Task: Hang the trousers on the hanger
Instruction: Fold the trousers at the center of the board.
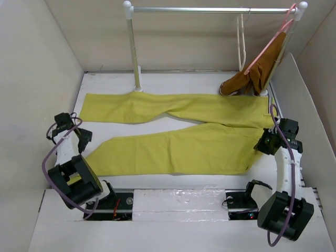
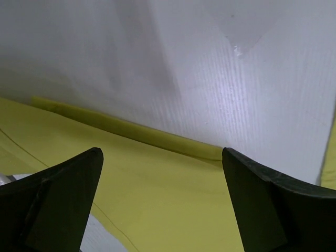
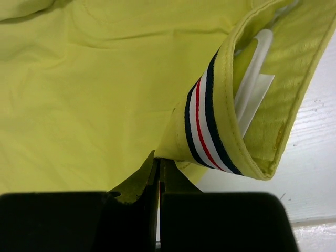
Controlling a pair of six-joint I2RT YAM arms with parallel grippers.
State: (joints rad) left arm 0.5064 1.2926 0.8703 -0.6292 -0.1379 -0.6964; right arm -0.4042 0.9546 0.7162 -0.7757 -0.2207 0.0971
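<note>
The yellow-green trousers (image 1: 173, 149) lie flat on the white table, legs pointing left and waist at the right. My right gripper (image 1: 265, 142) is at the waist; in the right wrist view the right gripper (image 3: 159, 163) is shut on the cloth just below the striped waistband (image 3: 205, 131). My left gripper (image 1: 84, 137) is at the near leg's left end. In the left wrist view the left gripper (image 2: 163, 155) is open and empty, just above the trouser leg (image 2: 157, 199) near its hem. The cream-white hanger (image 1: 241, 42) hangs from the rail at the back right.
A metal rail (image 1: 210, 9) on white posts spans the back. A pink hanger (image 1: 269, 43) on it carries a rust-brown garment (image 1: 257, 73) that reaches the table. White walls close in the left, right and back sides.
</note>
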